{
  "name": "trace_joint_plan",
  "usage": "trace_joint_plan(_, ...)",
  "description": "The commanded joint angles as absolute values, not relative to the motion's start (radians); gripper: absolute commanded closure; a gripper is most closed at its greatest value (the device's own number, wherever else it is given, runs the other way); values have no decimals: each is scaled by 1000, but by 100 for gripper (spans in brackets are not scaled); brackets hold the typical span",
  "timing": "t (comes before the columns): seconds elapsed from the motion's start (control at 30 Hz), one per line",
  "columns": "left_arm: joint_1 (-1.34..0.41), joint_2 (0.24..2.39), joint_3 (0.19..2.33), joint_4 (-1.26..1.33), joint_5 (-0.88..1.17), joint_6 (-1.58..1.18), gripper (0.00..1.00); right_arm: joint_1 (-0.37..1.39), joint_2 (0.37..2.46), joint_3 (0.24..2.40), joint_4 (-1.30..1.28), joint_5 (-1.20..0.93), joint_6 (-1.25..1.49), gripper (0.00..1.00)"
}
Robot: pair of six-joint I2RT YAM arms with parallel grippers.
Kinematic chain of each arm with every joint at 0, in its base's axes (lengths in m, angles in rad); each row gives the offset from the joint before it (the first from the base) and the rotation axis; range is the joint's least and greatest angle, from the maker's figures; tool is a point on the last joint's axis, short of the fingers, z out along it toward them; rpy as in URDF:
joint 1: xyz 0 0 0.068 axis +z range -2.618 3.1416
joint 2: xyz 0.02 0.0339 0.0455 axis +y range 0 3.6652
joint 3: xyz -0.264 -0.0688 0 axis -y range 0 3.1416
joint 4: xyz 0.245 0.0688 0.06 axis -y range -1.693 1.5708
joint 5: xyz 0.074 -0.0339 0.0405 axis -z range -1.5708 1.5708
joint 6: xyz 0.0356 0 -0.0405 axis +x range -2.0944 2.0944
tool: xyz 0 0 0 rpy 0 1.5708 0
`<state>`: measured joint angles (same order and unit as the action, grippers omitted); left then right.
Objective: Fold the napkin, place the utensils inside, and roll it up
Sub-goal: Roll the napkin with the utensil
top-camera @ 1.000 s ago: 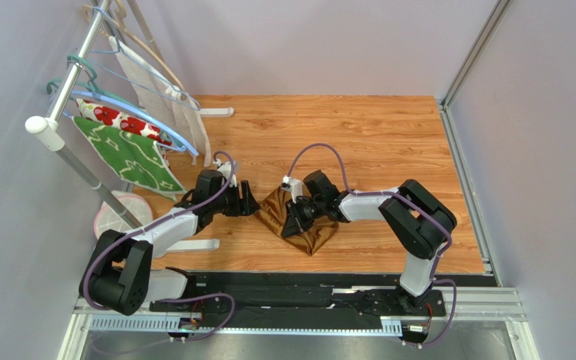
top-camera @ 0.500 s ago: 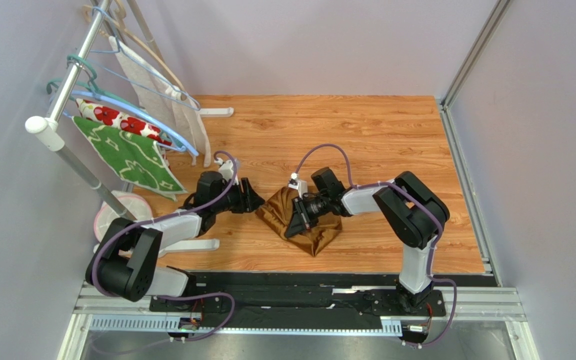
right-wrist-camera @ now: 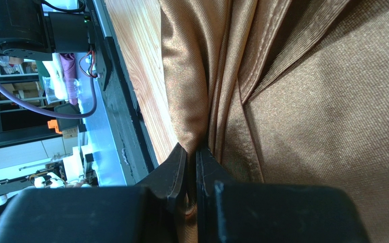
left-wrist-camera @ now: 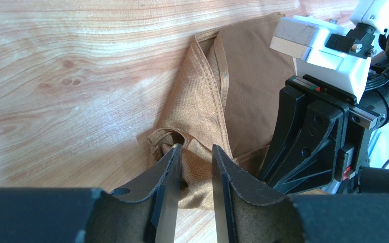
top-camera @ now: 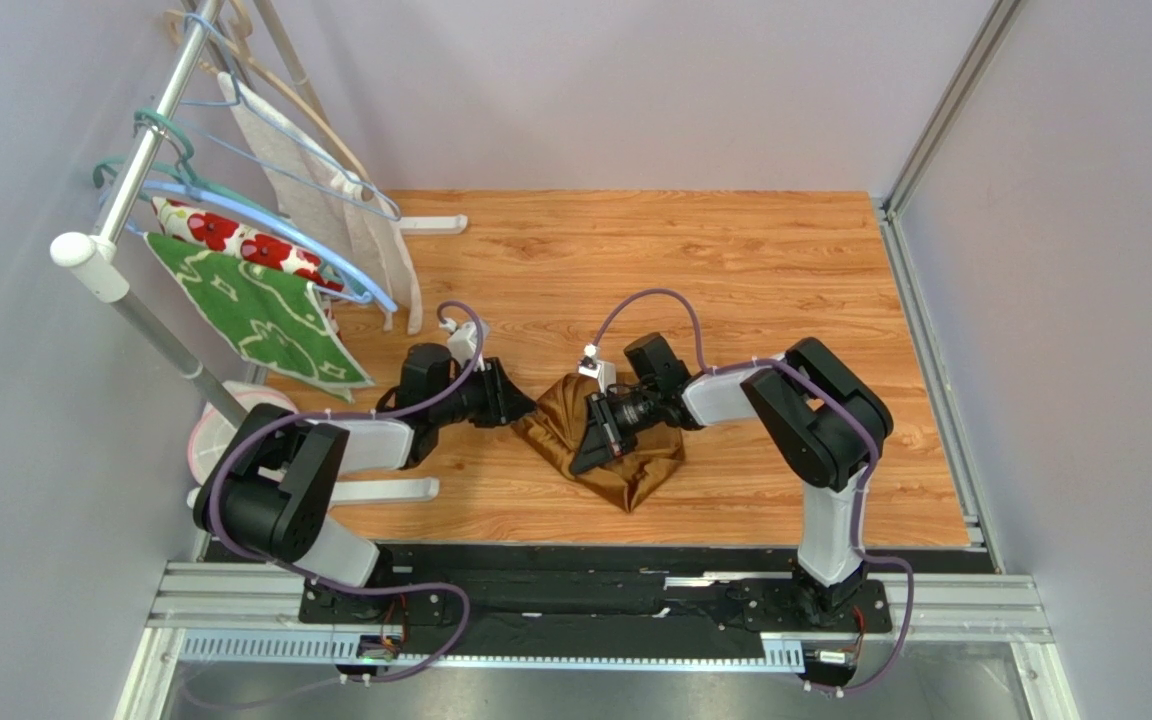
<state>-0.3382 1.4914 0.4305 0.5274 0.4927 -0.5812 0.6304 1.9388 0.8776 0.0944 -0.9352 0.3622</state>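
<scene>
The golden-brown napkin [top-camera: 630, 465] lies bunched and creased on the wooden table between the two arms. My right gripper [top-camera: 593, 440] is shut on a fold of it; in the right wrist view the jaws [right-wrist-camera: 191, 148] pinch a ridge of the cloth [right-wrist-camera: 308, 101]. My left gripper [top-camera: 519, 405] is at the napkin's left edge. In the left wrist view its fingers [left-wrist-camera: 195, 148] stand apart, with a hump of the napkin [left-wrist-camera: 242, 86] between them, not pinched. The right gripper's black body shows just behind. No utensils are in view.
A clothes rack stands at the far left with hangers, a green leaf-patterned cloth [top-camera: 259, 315] and a white cloth with red flowers [top-camera: 229, 236]. A round white object [top-camera: 222, 428] sits by the rack's foot. The black base rail [top-camera: 597, 578] runs along the near edge.
My left gripper has moved right, up to the napkin's left edge. My right gripper has shifted slightly and still holds the napkin.
</scene>
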Motion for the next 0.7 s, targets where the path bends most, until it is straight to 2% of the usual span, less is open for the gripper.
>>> trace_joint_plan(0.0, -350, 1516, 428, 606, 538, -592, 64, 624, 2016, 838, -38, -741, 311, 100)
trace_joint_plan(0.13, -359, 1494, 414, 598, 500, -571, 62, 621, 2014, 839, -38, -738, 313, 100)
trace_joint_plan(0.23, -359, 1352, 391, 516, 397, -506, 49, 623, 2010, 838, -37, -739, 313, 100)
trace_joint_plan(0.27, -359, 1317, 393, 488, 385, -491, 40, 623, 2008, 838, -37, -738, 314, 100)
trace_joint_plan(0.33, -359, 1234, 394, 404, 345, -463, 36, 620, 2010, 838, -35, -738, 314, 100)
trace_joint_plan(0.47, -359, 1181, 373, 344, 336, -491, 40, 623, 2019, 844, -31, -733, 318, 100)
trace_joint_plan(0.67, -376, 1272, 370, 354, 449, -597, 43, 620, 2014, 850, -29, -724, 325, 100)
